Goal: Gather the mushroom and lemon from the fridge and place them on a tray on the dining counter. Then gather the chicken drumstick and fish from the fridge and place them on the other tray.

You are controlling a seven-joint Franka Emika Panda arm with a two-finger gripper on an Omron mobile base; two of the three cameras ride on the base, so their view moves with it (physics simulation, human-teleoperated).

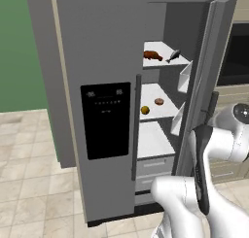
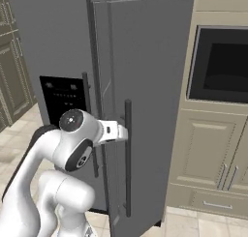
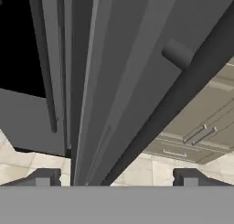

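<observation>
The fridge's right door (image 1: 206, 76) stands open. On the top shelf lie the brown chicken drumstick (image 1: 152, 55) and the grey fish (image 1: 173, 55). One shelf lower sit the yellow lemon (image 1: 145, 109) and the pinkish mushroom (image 1: 159, 101). My gripper (image 2: 123, 132) is on the outer side of the open door, up against its long dark handle (image 2: 128, 158). In the hand view the gripper (image 3: 116, 178) is open, with its fingertips (image 3: 43, 177) wide apart and the handle (image 3: 183, 95) running slantwise between them. Nothing is held.
The shut left fridge door carries a black dispenser panel (image 1: 106, 118). White door bins (image 1: 185, 76) line the inside of the open door. A built-in oven (image 2: 220, 64) and beige drawers (image 2: 213, 202) stand right of the fridge. Tiled floor (image 1: 29, 183) lies in front.
</observation>
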